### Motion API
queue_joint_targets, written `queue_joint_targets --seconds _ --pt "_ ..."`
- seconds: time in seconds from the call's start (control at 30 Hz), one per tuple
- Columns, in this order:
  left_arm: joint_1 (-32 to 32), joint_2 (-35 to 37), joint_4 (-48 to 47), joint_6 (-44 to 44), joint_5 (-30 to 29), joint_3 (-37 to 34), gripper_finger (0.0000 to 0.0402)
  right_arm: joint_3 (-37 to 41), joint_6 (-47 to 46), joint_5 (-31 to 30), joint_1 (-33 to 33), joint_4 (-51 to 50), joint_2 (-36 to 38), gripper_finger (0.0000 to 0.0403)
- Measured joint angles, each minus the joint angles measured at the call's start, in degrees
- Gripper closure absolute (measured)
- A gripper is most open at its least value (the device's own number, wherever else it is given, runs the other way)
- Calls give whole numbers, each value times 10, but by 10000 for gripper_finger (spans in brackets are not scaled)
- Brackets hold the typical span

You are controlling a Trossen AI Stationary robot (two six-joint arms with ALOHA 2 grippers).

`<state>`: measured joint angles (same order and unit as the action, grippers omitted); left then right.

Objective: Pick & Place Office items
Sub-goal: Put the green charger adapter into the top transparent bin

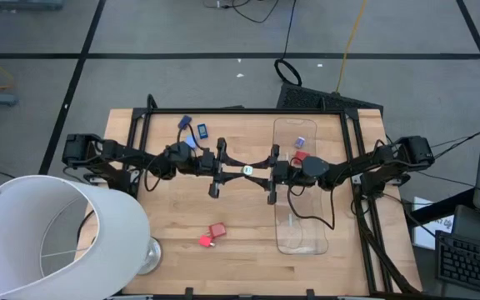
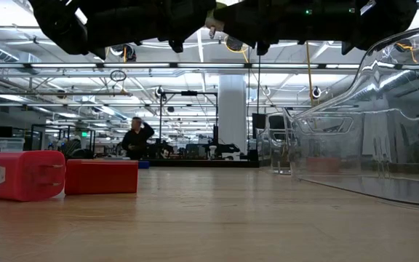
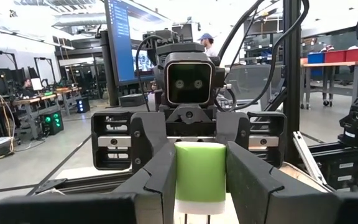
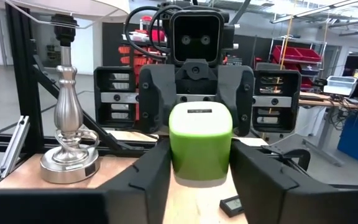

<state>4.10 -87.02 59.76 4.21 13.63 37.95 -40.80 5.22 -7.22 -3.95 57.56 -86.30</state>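
Because both the left gripper (image 3: 201,180) and the right gripper (image 4: 201,165) had fingers pinching the green block (image 3: 201,171) mid-air, a mistimed release risked dropping it onto the counter (image 1: 240,233).

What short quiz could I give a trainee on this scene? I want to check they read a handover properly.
1. True or false: the green block lies on the table.
2. How many red pieces lie on the bare wood outside the clear tray? A) none B) two C) five
3. What is the left pincer shut on?

Key: 1 false, it is held up in the air between the two arms; 2 B; 3 the green block.
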Motion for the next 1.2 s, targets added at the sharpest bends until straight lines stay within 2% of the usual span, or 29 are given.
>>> queue_joint_targets --seconds 0.13,0.47,0.53,0.67,0.77,0.87,0.97,1.2 --pt "0 0 0 -2 -1 0 290 0 1 -1 0 -4 1 285" --pt "0 0 -1 -8 -12 0 285 0 0 -2 1 -8 1 285" --pt "-3 0 -1 -28 -38 0 247 0 -2 -2 1 -8 1 285" --pt "-13 0 -2 -39 -96 0 139 0 -1 -4 2 -12 0 285" --pt "-21 1 -16 -22 -103 0 72 0 -1 0 2 -19 0 285" --pt "-26 12 -35 -20 -111 0 25 0 -1 -4 2 -27 0 285" --pt "-26 39 -77 -29 -111 0 7 1 -14 -4 2 -40 8 285" --pt "-23 157 -272 -26 -104 0 33 1 -16 -22 2 -100 46 285"
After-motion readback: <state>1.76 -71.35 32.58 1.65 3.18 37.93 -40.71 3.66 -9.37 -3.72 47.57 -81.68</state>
